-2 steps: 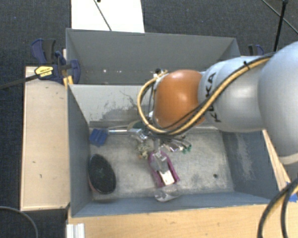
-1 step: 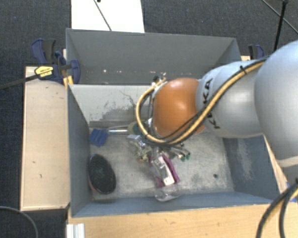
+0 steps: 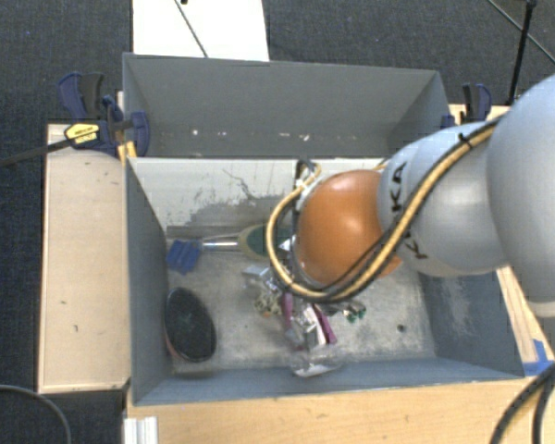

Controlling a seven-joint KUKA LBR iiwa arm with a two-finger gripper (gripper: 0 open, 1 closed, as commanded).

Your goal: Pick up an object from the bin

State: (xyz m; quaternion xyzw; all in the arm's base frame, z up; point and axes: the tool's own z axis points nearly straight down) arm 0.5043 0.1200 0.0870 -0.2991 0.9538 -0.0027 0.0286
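thing: small purple-and-silver heap (image 3: 301, 326), mid-floor of the bin (image 3: 462, 340) toward its front wall, perhaps partly the gripper's own metal | gripper (image 3: 294, 313): just above the heap, spread or pressed together cannot be told | risk: clear plastic scrap (image 3: 316, 366) against the front wall snagging, loose clutter slipping | black oval (image 3: 189, 323): front-left corner, well apart | writing: arm lettering (image 3: 395, 185), cable-crossed, unreadable

Front-left corner of bin (image 3: 146, 285): disc (image 3: 190, 324); handled tool (image 3: 183, 255) just behind it; small heap (image 3: 301, 326) right of disc.
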